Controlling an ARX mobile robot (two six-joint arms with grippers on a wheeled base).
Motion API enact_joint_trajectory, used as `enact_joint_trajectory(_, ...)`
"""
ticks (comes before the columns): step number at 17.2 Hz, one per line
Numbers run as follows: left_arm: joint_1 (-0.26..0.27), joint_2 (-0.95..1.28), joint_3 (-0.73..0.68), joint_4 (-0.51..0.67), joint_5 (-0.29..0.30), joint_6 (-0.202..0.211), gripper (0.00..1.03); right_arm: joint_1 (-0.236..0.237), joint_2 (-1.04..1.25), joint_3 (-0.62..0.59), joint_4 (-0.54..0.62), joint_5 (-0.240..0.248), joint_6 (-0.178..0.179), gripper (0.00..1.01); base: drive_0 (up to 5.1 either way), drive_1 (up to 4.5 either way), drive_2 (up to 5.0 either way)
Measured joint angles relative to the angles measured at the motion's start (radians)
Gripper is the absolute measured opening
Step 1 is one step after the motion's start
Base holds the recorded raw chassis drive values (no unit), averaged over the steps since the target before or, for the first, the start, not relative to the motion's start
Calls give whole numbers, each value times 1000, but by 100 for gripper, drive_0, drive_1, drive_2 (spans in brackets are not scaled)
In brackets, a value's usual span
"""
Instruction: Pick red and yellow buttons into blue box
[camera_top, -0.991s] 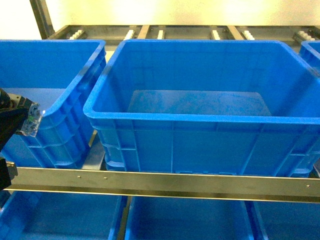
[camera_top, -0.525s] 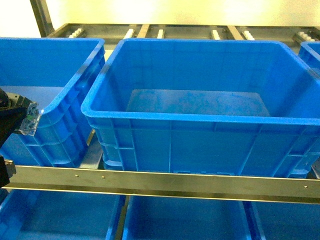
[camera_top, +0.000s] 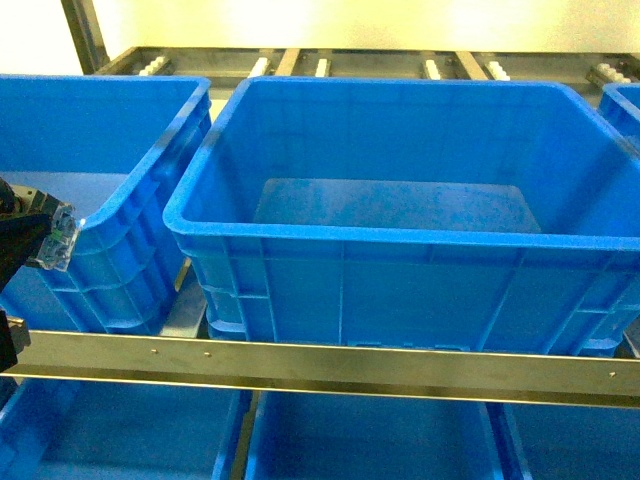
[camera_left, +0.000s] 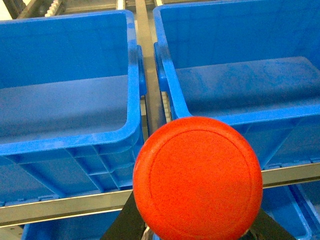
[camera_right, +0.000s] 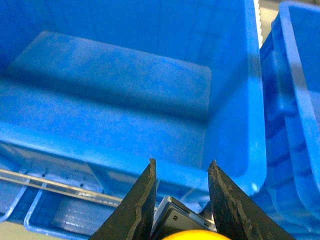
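Clearly, the big blue box stood in the middle of the head view, on a rack with a metal rail across its front. Its inside looked bare, with wide open room above the floor and a thick rounded rim all around. A second blue crate stood just beside it on the left, with a narrow gap between the two rims. More blue bins were on the level below the rail.

The left hand was at the far left edge of the head view, in front of the outer wall of the second crate. In the left wrist view, the red button filled the lower part of the picture, and the dark fingers pinched its body from both sides.

In the right wrist view, the right hand was near the front rim of the blue box, a little outside it. Its two fingers held the grey body of the yellow button between them; only a small part of the yellow cap was visible at the bottom edge.
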Motion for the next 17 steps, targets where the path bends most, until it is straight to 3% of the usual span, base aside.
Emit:
enact_joint_trajectory(4, 0, 0, 0, 0, 0, 0, 22, 18, 138, 219, -61, -54, 3, 29, 0, 0, 0)
enact_joint_trajectory(8, 0, 0, 0, 0, 0, 0, 22, 31, 420, 562, -175, -99, 9, 29, 0, 0, 0)
enact_joint_trajectory(12, 0, 0, 0, 0, 0, 0, 22, 76, 633, 843, -315, -169, -18, 29, 0, 0, 0)
enact_joint_trajectory(14, 0, 0, 0, 0, 0, 0, 22, 116, 713, 895, -377, -206, -45, 29, 0, 0, 0)
enact_joint_trajectory(17, 0, 0, 0, 0, 0, 0, 22, 161, 776, 912, -413, -219, -79, 29, 0, 0, 0)
